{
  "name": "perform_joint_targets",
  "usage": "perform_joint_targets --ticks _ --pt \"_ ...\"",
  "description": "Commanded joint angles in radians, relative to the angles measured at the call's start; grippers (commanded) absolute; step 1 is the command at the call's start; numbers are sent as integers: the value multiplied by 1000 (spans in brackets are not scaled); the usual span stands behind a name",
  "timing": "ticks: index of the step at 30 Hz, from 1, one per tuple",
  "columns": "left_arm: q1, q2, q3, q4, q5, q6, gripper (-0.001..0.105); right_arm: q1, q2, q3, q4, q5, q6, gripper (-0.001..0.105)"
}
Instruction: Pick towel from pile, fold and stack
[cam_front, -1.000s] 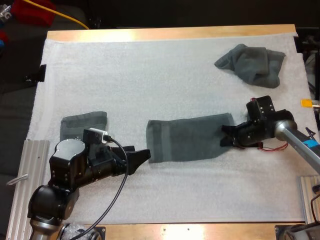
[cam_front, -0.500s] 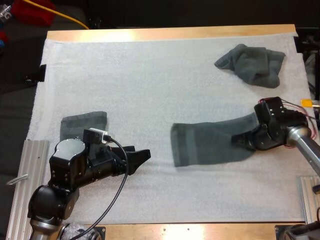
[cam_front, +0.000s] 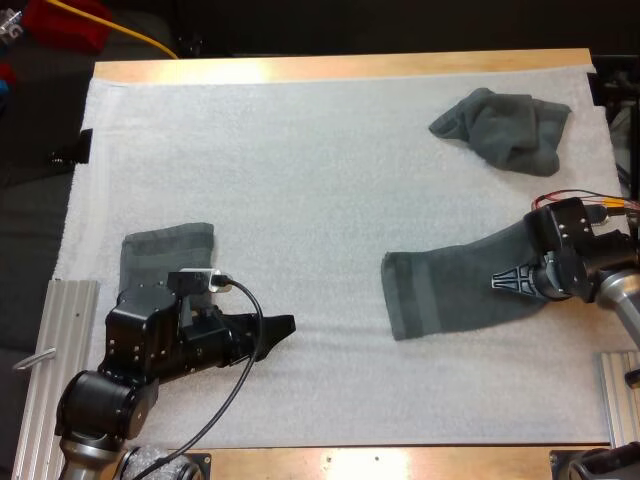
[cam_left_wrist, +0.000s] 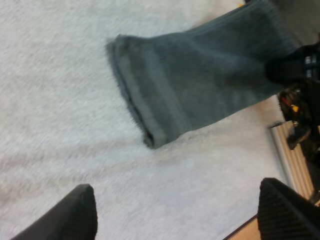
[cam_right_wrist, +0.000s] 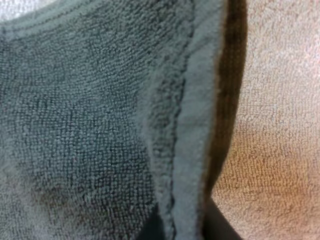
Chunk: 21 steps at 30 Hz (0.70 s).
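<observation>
On the white mat (cam_front: 300, 170) that covered the wooden worktop (cam_front: 340, 66), a dark grey-green flat towel (cam_front: 450, 292) lay stretched out toward the right side, its hemmed left end nearer the middle and its right end at the right gripper (cam_front: 503, 281). That gripper's fingers (cam_right_wrist: 221, 230) were closed on the towel's right end, pinching the thick hemmed edge from both sides, as the right wrist view showed close up, with bare mat just beside the hem. The left gripper (cam_front: 280, 330) hung high over bare mat at the near left, well apart from the flat towel, pointing toward it. Its fingers (cam_left_wrist: 80, 212) stood wide apart with nothing between them, and the left wrist view looked past them at the flat towel's hemmed end and the right gripper beyond it. A folded towel (cam_front: 165, 252) lay flat just behind the left arm, near the mat's left edge. A crumpled towel (cam_front: 505, 128) sat bunched at the far right of the mat, apart from the flat one.
</observation>
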Motion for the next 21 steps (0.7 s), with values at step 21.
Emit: perform_joint_targets --ticks 21 --pt "-4 -3 -6 52 -31 14 65 297 116 -8 -124 -225 235 1"
